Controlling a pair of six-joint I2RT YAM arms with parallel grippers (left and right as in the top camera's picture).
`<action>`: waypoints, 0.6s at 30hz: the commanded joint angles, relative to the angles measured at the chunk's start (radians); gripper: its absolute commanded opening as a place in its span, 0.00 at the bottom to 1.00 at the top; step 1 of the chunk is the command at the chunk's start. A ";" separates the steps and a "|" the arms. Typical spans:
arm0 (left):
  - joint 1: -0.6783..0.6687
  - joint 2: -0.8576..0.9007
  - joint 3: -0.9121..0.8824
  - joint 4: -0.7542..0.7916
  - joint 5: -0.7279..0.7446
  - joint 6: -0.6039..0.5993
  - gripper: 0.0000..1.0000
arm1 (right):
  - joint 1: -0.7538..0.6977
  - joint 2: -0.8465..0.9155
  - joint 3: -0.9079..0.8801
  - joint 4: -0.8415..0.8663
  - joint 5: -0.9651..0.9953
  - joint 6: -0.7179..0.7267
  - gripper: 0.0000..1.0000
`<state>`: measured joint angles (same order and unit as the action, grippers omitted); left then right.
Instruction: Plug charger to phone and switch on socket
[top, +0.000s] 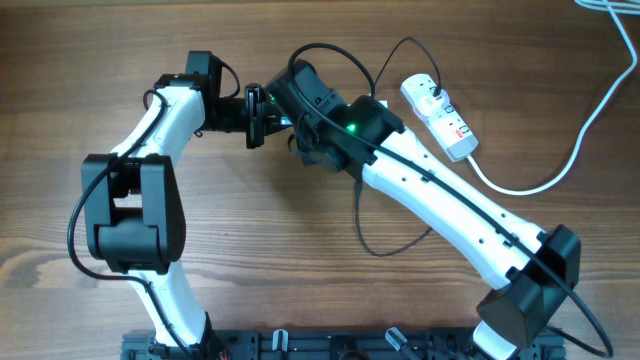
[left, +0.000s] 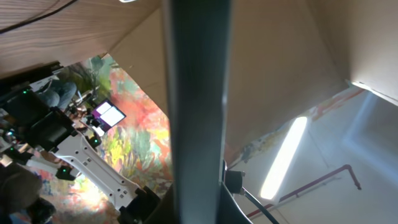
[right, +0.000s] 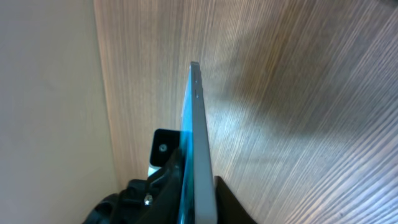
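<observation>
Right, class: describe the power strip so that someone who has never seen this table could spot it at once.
On the wooden table, look to the upper right of the overhead view, just beyond the white right arm. The power strip lies there diagonally, a white oblong. Only it has small red switches and a thick white cord trailing from its end.

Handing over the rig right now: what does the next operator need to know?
Right gripper: opening to let go of the phone, which its wrist view shows edge-on.
Left gripper: shut on the phone.
Charger: runs from the socket, which lies to the right of both grippers; plug tip not visible.
Done: phone in grasp.
Left: seat the plug if it isn't in, then switch on the socket; neither gripper is near it.
</observation>
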<state>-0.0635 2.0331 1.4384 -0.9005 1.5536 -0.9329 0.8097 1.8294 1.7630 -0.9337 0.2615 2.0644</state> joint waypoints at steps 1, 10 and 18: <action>-0.002 -0.030 0.010 0.000 0.023 0.005 0.04 | 0.004 0.004 0.009 0.027 -0.018 -0.168 0.71; 0.053 -0.030 0.010 0.027 -0.237 0.013 0.04 | -0.060 -0.182 0.011 0.111 0.017 -0.960 0.99; 0.106 -0.098 0.010 0.032 -0.370 0.345 0.04 | -0.271 -0.244 0.004 -0.329 -0.024 -1.310 1.00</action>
<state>0.0433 2.0300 1.4391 -0.8722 1.2106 -0.7532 0.5655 1.5333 1.7813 -1.1854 0.2501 0.8566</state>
